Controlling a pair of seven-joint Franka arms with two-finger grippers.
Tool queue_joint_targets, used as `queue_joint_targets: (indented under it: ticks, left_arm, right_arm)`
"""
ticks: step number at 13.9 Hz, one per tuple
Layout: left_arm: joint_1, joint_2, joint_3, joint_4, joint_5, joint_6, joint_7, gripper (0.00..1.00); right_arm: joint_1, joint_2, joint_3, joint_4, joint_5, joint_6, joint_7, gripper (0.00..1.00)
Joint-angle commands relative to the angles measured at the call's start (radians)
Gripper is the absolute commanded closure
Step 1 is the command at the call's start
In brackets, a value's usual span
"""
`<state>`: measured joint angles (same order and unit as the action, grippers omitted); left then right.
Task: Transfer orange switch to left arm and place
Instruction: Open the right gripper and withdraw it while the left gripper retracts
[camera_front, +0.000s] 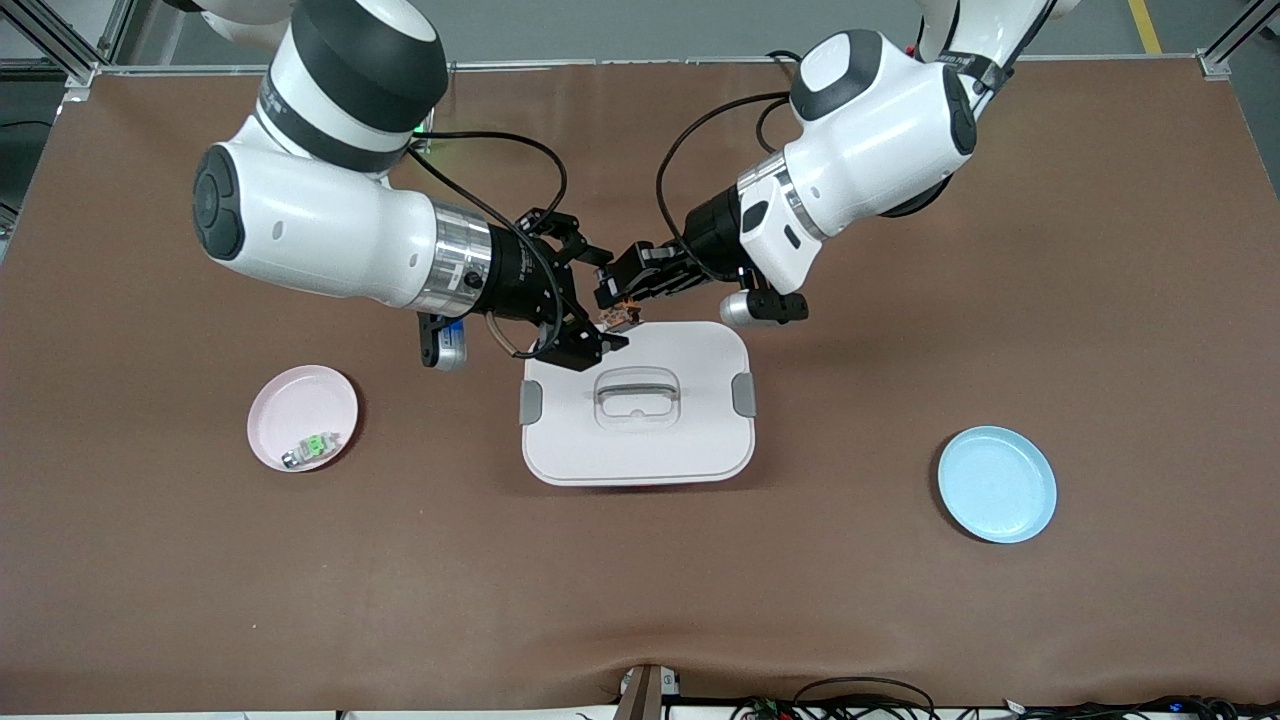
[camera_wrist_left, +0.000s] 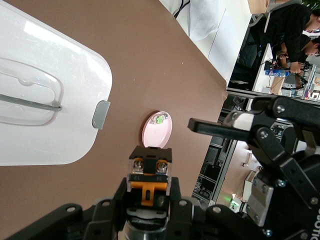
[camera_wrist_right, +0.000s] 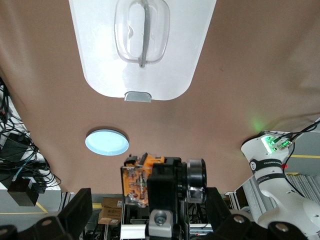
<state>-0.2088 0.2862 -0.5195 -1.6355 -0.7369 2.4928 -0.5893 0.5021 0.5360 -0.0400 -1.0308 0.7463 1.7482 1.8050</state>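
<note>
While both hands meet over the box (camera_front: 637, 404) on brown matting (camera_front: 900, 600), the left hand (camera_front: 628, 296) clamps the orange switch (camera_front: 621, 317), the right hand (camera_front: 590, 300) spread apart.

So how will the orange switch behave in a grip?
Probably rigid and light: the switch is a small blocky plastic part held in the left tool without sag. Its blocky body may twist at handover to the open right tool. If dropped over the box, it could bounce or roll.
</note>
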Motion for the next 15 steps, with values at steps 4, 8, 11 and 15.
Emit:
queue_joint_targets:
  ticks: [4, 8, 11, 15]
  left_arm:
    - [0.041, -0.067, -0.002, -0.03, 0.079, -0.101, -0.01, 1.0]
    - [0.141, -0.151, -0.002, -0.027, 0.191, -0.316, -0.011, 1.0]
    - [0.212, -0.228, -0.001, -0.02, 0.272, -0.507, 0.006, 1.0]
    - [0.319, -0.288, 0.004, -0.008, 0.297, -0.721, 0.145, 1.0]
  right_arm:
    - [-0.138, 0.001, -0.001, 0.032, 0.018, -0.206, -0.358, 0.0]
    - [-0.243, 0.001, -0.02, 0.032, 0.007, -0.356, -0.577, 0.0]
    - [-0.321, -0.001, -0.02, 0.032, -0.034, -0.433, -0.728, 0.0]
    - [-0.347, -0.036, -0.02, 0.032, -0.298, -0.519, -1.126, 0.0]
